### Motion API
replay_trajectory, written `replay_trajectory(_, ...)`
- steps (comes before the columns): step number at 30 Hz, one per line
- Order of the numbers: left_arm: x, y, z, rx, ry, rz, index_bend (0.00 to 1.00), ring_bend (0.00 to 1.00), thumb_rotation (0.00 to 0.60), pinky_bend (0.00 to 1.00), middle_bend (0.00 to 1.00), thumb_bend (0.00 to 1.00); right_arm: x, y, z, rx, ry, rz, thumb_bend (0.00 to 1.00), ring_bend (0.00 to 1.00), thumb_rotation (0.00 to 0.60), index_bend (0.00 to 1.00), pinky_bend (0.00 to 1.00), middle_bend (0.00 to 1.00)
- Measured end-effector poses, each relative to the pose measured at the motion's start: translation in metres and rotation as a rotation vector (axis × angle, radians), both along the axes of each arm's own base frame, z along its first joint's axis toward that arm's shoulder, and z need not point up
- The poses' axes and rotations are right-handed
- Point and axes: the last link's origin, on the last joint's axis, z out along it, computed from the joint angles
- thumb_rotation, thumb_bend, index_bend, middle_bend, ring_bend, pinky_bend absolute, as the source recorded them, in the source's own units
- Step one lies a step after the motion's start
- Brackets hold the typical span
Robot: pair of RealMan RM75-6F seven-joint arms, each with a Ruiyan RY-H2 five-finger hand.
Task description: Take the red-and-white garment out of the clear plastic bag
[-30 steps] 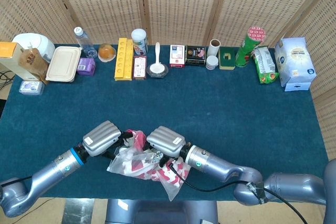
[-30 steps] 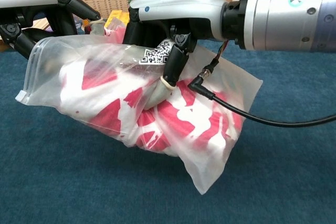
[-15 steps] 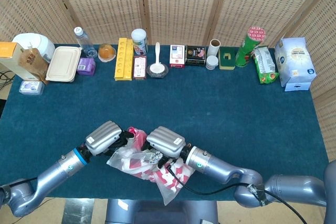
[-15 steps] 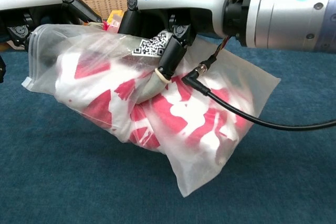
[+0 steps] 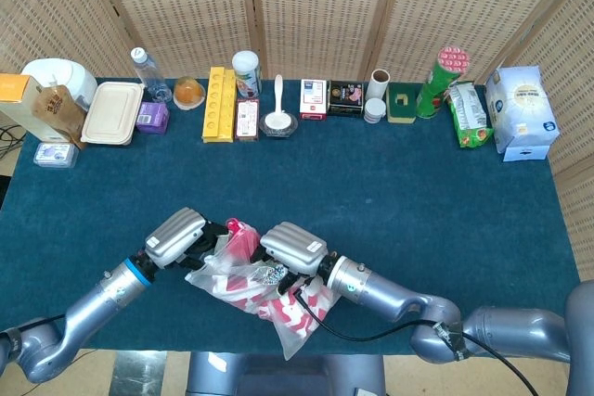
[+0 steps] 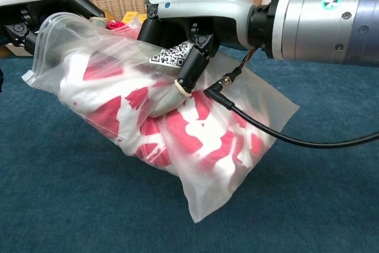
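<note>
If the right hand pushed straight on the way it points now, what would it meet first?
Probably the left hand: the right hand points leftward along the bag it grips, toward the open end the left hand holds. Past the bag and garment, depth is unclear.

Garment [image 6: 177, 140] was red with white patches, inside clear bag [image 6: 260, 102] (black-and-white QR label [image 6: 167, 55]). Tablecloth [image 5: 418, 192] dark teal; hands silver-grey, cable [image 6: 284, 137] black.
</note>
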Motion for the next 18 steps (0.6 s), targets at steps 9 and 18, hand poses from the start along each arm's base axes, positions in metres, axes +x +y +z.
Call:
replay_trajectory(9,-0.008,0.002,-0.004,0.001,0.021,0.02,0.86,1.0,0.6,1.0,1.0,0.48,0.0,-0.001,-0.007,0.002,0.033,0.019,0.22,1.0,0.6,0.91,1.0,0.91)
replay_trajectory(18,-0.018,0.007,-0.014,0.004,0.03,0.061,0.86,1.0,0.6,1.0,1.0,0.48,0.001,-0.011,-0.015,-0.029,0.088,0.036,0.22,1.0,0.6,0.9,1.0,0.91)
